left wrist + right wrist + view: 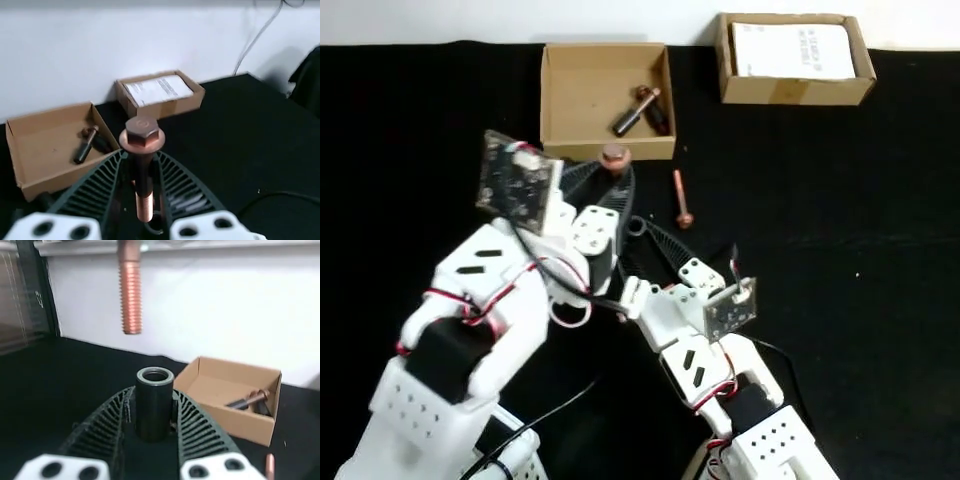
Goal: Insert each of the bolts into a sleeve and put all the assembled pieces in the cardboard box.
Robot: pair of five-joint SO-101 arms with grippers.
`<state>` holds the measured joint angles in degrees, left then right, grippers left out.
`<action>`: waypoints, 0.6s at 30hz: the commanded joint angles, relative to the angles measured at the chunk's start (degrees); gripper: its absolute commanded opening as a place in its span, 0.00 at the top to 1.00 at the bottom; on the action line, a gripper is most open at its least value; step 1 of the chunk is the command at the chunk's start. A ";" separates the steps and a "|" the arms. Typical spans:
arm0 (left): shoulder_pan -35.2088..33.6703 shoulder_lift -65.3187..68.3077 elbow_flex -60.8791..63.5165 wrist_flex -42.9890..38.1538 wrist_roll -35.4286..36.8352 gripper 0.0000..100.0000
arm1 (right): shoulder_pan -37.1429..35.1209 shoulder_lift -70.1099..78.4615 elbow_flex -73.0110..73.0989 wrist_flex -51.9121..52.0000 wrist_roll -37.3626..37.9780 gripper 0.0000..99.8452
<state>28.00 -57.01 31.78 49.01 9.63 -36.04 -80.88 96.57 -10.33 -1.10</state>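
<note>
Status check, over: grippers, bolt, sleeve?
Left gripper shut on bolt, threads down. Right gripper shut on sleeve, upright; bolt tip above it, not in. Nothing between them. Loose bolt on table near cardboard box.

A white wall point(75, 50) rises behind the black-covered table point(850, 260).

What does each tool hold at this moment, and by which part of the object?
The left tool grips a copper bolt by its shank, just below the head. The right tool grips a dark sleeve by its sides, opening upward.

1 bolt point(681, 197) loose beside cardboard box point(582, 95).
</note>
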 commanded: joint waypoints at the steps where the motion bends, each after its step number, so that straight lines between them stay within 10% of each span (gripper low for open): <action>1: 2.59 0.57 -0.48 -1.32 0.18 0.99 | 0.66 -0.40 7.08 1.45 -0.44 0.99; 18: 0.40 2.51 2.51 -1.14 -0.18 0.99 | 0.66 -0.40 7.08 1.45 -0.44 0.99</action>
<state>28.97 -54.73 33.71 49.01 9.54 -36.04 -80.88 96.57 -9.01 -1.10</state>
